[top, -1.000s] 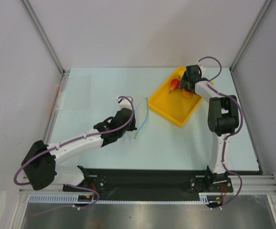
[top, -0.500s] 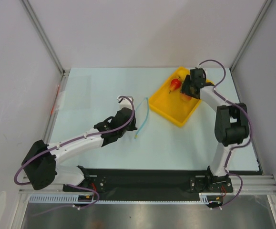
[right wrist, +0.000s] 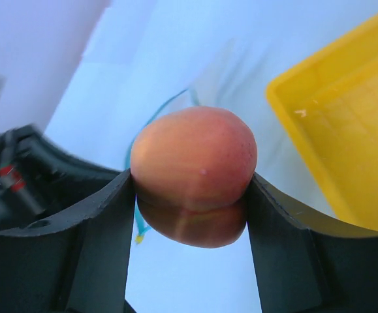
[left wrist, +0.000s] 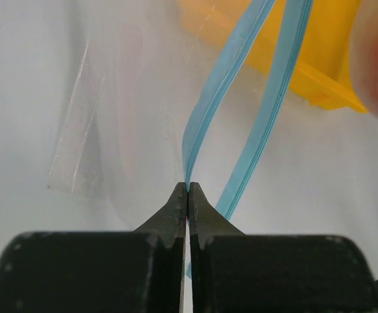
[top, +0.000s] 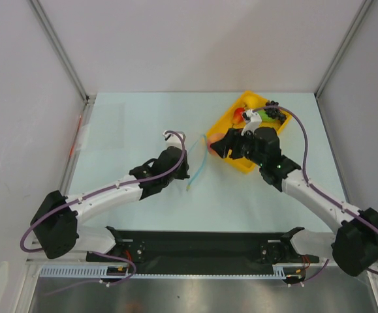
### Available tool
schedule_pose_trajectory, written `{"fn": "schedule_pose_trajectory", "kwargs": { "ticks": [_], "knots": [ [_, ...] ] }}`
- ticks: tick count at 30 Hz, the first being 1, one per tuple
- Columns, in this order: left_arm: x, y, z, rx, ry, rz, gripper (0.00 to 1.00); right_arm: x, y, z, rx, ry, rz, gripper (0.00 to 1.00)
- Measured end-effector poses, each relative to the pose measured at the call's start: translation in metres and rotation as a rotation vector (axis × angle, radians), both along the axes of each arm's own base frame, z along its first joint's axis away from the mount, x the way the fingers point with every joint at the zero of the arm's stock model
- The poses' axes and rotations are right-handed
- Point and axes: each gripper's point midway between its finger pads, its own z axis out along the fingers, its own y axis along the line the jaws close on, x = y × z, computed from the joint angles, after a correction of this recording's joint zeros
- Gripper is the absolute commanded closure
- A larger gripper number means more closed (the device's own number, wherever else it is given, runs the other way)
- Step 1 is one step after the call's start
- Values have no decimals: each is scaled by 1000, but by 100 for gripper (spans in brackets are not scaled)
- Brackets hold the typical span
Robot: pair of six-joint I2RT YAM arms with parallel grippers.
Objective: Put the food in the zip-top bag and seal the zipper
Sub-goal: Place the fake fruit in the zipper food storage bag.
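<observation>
**Peach-orange fruit carried toward the held-open bag**

The right pincer [right wrist: 190,188] is clamped on a peach-orange toy fruit [right wrist: 195,153] at the edge of the yellow tray [right wrist: 352,150], near the zip-top bag [left wrist: 110,111] held up off the bench [top: 130,124]. The left pincer [left wrist: 187,195] is pressed together on one lip of the teal zipper [left wrist: 231,65], and the other lip bows away, so the mouth gapes. Next, I judge, the fruit must go between the lips and be released well inside. A red toy fruit [top: 239,116] waits in the tray, and sealing is not yet begun.

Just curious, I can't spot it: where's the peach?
Top view, just right of centre: the peach is held in the jaws of the right gripper, between the yellow tray and the zipper.
</observation>
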Motion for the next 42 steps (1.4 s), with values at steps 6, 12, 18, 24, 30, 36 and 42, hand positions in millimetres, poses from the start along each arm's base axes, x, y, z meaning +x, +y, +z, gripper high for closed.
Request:
{"fn": "schedule_pose_trajectory", "kwargs": {
  "ticks": [6,12,18,24,30,36,42],
  "knots": [
    [-7,-12,2,-28,23,-59,100,-39,23,7,71,-84,150,71],
    [-12,-21,14,-58,19,-94,100,-66,56,11,75,-134,262,71],
    [-27,-22,53,-163,-31,-152,100,-52,56,-4,47,-120,203,75],
    [-41,-28,93,-291,-95,-224,100,-41,50,-16,14,-100,137,73],
    [-51,-46,81,-309,-36,-320,100,-41,50,-17,17,-96,130,50],
    [-52,-51,62,-276,15,-330,100,-43,51,-18,35,-87,132,10],
    [-43,-44,60,-271,10,-277,100,-46,44,-10,46,-108,119,21]
  ]
}}
